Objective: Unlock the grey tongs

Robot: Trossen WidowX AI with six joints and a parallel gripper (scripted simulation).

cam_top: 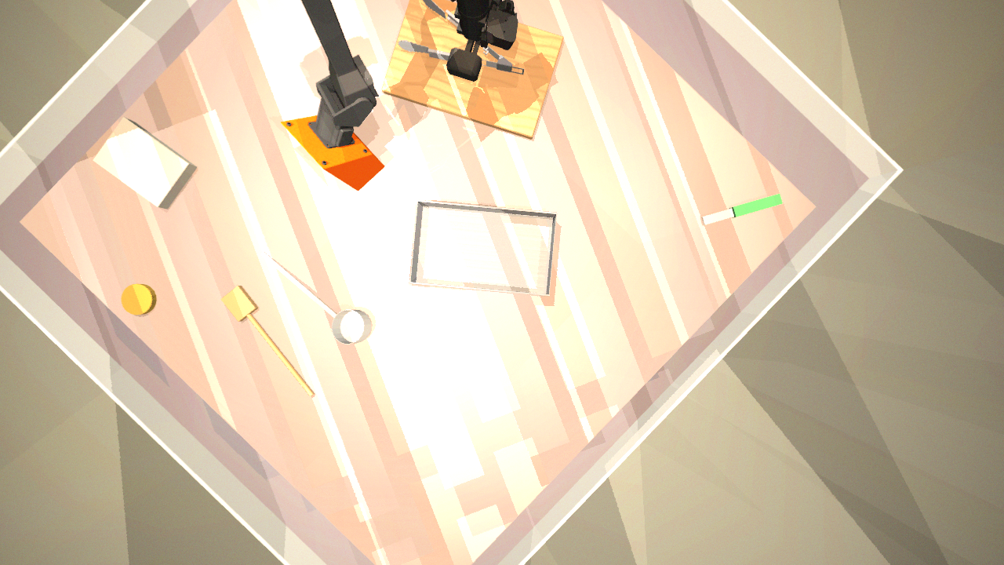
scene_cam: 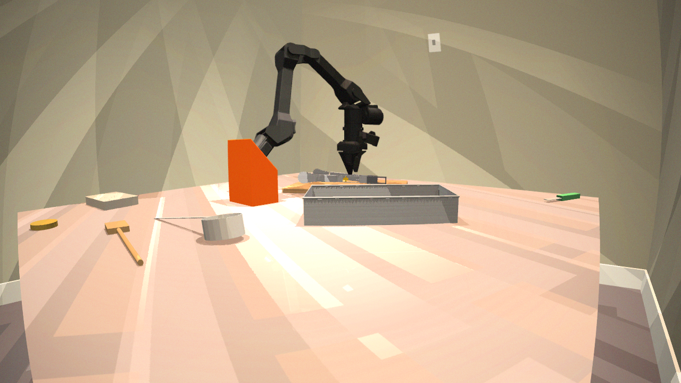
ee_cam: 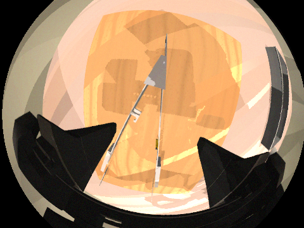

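Observation:
The grey tongs lie on their side on the wooden board, arms spread in a V from the hinge. Both arms' far ends lie toward the bottom of the wrist view. My gripper is wide open just above the tongs, pointing down. In the wrist view both arms show between the fingers; the left arm runs close past the left finger, and I cannot tell whether they touch. The top view hides the tongs' middle behind the gripper. The roasting tin holds no tongs.
A long-handled pot, a wooden mallet, a yellow disc and a pale block lie left of the tin. A green-handled tool lies far right.

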